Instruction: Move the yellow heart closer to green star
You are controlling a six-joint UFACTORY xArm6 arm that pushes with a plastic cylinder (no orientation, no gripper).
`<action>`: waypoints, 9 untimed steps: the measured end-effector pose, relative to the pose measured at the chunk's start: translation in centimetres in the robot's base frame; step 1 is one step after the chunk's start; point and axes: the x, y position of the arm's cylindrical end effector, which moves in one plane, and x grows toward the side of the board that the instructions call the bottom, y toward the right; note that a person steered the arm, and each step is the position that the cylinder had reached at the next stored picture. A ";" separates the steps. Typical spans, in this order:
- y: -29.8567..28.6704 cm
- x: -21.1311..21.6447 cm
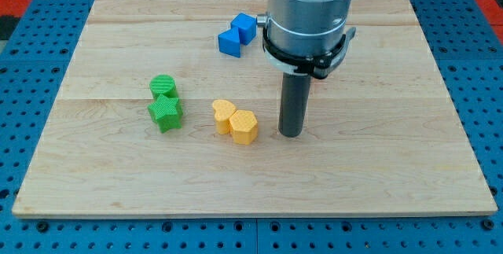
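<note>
So going left to right with the yellow heart as the anchor: the green star (165, 114) is sitting a little way off to the view's left of it, with a green round-ish block (163, 86) touching the star's top side, and that gap between star and heart is what the task is asking to shrink. The yellow heart (224, 114) itself is lying near the middle of the wooden board (393, 175), touching a second yellow block (244, 127) on its lower right, shape hard to call. My tip (291, 134) is resting just beyond that second yellow block on the view's right, not touching it, which I'm guessing is lining up a leftward shove through both. No claw here, just a bare rod, so nothing's being gripped. Two blue blocks (237, 34) are sitting well above the heart, out of the way
</note>
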 end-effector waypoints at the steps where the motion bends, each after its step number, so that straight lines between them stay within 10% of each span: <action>1: 0.0 -1.4; 9: -6.6 -2.2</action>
